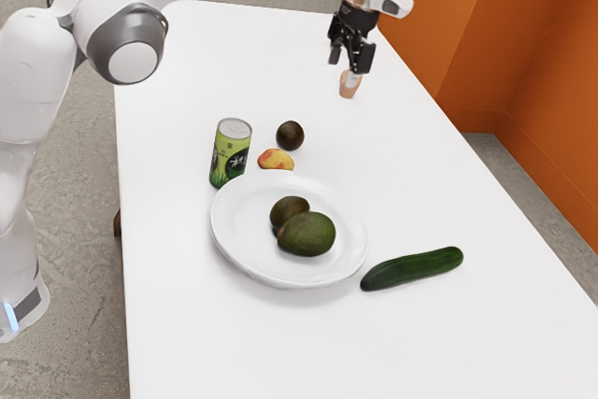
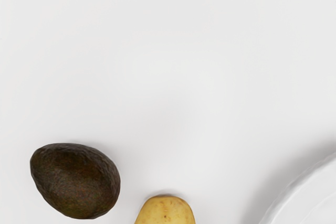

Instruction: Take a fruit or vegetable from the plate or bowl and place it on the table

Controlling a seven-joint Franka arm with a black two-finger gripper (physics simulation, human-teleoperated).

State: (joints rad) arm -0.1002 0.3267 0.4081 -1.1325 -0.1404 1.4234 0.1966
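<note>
Black gripper released, fingers apart above table.
Green avocado touches dark avocado on plate; loose avocado near yellow-red fruit.

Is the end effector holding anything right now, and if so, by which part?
Nothing is held: the end effector is open, with nothing gripped between its fingers.

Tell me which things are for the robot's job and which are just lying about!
For the job:
plate
big green avocado on it
smaller, darker avocado on it
table, to put one on
my gripper

Probably just lying about:
green can
avocado off the plate
yellow-and-red thing
cucumber
</note>
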